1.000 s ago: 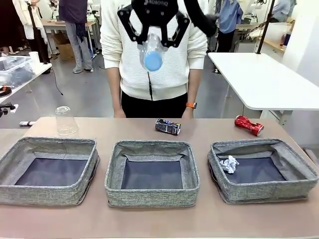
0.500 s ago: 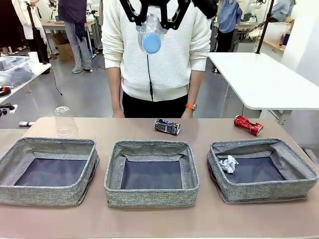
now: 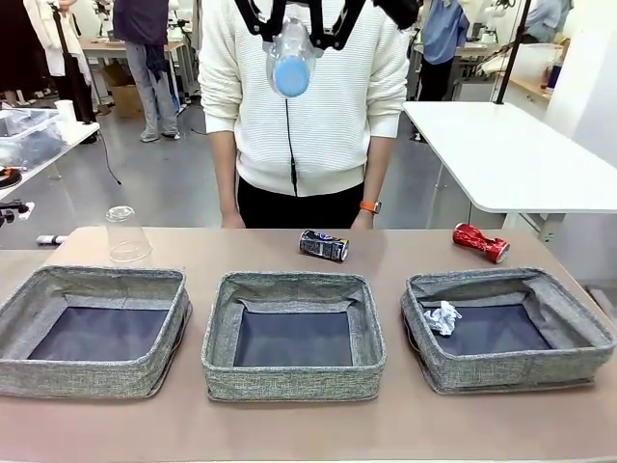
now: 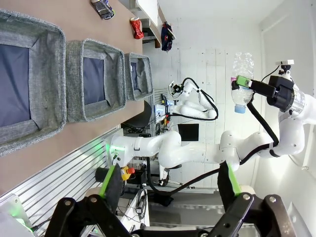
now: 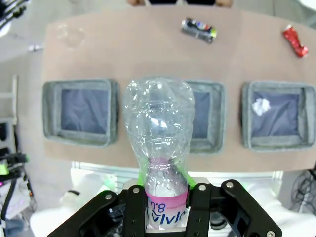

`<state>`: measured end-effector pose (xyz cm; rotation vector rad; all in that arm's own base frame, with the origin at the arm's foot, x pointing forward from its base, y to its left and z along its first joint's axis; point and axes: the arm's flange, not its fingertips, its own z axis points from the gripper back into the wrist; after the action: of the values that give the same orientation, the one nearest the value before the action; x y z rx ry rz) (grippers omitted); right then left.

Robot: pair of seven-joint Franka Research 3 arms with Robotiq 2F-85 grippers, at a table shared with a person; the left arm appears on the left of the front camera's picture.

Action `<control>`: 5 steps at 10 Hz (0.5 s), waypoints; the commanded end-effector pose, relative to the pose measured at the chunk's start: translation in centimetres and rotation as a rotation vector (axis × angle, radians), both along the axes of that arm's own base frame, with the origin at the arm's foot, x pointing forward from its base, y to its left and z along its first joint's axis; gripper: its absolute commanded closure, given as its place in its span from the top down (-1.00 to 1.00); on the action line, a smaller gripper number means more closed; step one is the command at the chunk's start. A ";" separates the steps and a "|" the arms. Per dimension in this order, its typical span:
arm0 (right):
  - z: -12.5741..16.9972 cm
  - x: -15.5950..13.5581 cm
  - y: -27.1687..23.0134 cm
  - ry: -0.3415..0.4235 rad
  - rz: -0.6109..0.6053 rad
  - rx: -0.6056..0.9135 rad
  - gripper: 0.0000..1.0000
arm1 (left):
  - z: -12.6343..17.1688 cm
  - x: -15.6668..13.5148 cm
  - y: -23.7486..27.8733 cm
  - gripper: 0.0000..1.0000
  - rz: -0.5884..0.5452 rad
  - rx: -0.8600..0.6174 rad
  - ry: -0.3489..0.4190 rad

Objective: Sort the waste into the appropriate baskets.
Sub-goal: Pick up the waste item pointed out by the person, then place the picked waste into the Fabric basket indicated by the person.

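High above the middle of the table, my right gripper [image 3: 293,29] is shut on the clear plastic bottle [image 3: 290,60], blue cap pointing toward the front camera. In the right wrist view the bottle [image 5: 158,138] lies between the fingers [image 5: 133,207], held at its pink label. The three grey baskets lie below: left [image 3: 96,280], middle [image 3: 294,379] and right [image 3: 511,371]. A crumpled paper wad [image 3: 442,317] lies in the right basket. Behind the baskets lie the dark can [image 3: 324,245], the red can [image 3: 481,242] and the upturned clear cup [image 3: 126,234]. My left gripper [image 4: 170,185] is open and holds nothing.
A person in a white sweater [image 3: 318,125] stands at the far edge of the table, hands down by the edge. A white table [image 3: 511,154] stands at the back right. The left wrist view looks sideways along the baskets [image 4: 94,79].
My right gripper has risen with the bottle, moving toward the top edge of the front view. Nothing on the table has moved.
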<state>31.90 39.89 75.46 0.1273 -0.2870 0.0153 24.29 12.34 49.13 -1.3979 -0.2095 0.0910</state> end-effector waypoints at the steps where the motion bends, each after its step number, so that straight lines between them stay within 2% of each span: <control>1: -0.1 -0.2 -0.2 0.006 0.010 0.000 -0.57 | 0.3 -0.1 -0.2 1.00 0.002 -0.022 -0.002; 5: -0.1 -0.2 -0.2 0.006 0.010 0.000 -0.57 | 0.3 -0.1 -0.2 1.00 0.002 -0.022 -0.002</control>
<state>31.85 39.99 75.41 0.1274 -0.2856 0.0179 24.29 12.34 49.13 -1.3979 -0.2095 0.0910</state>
